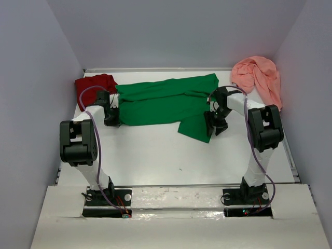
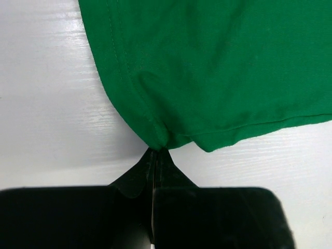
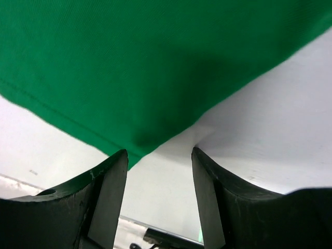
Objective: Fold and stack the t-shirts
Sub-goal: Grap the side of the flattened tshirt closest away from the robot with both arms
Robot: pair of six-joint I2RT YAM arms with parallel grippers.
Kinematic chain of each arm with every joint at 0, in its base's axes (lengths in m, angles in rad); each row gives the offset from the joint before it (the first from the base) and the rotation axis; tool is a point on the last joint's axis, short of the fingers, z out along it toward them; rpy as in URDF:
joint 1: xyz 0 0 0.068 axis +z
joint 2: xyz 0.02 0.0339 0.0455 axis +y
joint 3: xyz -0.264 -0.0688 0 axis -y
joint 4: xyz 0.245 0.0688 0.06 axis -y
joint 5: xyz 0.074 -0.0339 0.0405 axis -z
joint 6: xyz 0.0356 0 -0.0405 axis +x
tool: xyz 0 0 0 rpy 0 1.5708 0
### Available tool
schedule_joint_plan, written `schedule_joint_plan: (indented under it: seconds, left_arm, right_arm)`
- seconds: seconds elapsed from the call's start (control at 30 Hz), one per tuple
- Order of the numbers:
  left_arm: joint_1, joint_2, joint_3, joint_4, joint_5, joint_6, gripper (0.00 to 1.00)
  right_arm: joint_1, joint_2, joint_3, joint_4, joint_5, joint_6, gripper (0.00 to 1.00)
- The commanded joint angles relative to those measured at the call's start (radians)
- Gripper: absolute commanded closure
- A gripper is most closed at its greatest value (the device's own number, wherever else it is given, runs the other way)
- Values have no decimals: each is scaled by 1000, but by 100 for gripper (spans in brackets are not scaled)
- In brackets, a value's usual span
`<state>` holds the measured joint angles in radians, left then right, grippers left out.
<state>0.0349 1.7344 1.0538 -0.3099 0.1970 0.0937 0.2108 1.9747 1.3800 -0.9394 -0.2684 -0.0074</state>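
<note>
Hardly begun, by the look of it, with nothing folded and nothing stacked: green t-shirt spread rumpled across the middle of the desk, dark red t-shirt bunched at the far left corner, salmon-pink t-shirt heaped at the far right. Left claw clenched on a pinch of the green hem at the shirt's left edge; right claw released, jaws apart at the near right corner of the green cloth, gripping nothing. Left to do, judging from this: flattening and folding the green, then the other two, then stacking all three.
</note>
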Motion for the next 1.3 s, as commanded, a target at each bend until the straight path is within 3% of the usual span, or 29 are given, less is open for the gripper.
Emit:
schedule_joint_plan:
  seconds: [0.0, 0.53, 0.77, 0.97, 1.27]
  left_arm:
    - [3, -62, -8, -11, 27, 8, 98]
    - [3, -52, 29, -26, 21, 1, 100]
    - [2, -58, 40, -35, 16, 0, 100]
    - [2, -64, 44, -40, 15, 1, 100]
    - [0, -56, 67, -51, 18, -3, 100]
  right_arm:
    - [1, -22, 1, 111, 103, -13, 42]
    - [29, -59, -29, 10, -133, -55, 43]
    - [39, -57, -50, 7, -127, -65, 43]
    - [39, -39, -61, -1, -97, -77, 54]
    - [48, 9, -73, -36, -66, -106, 47]
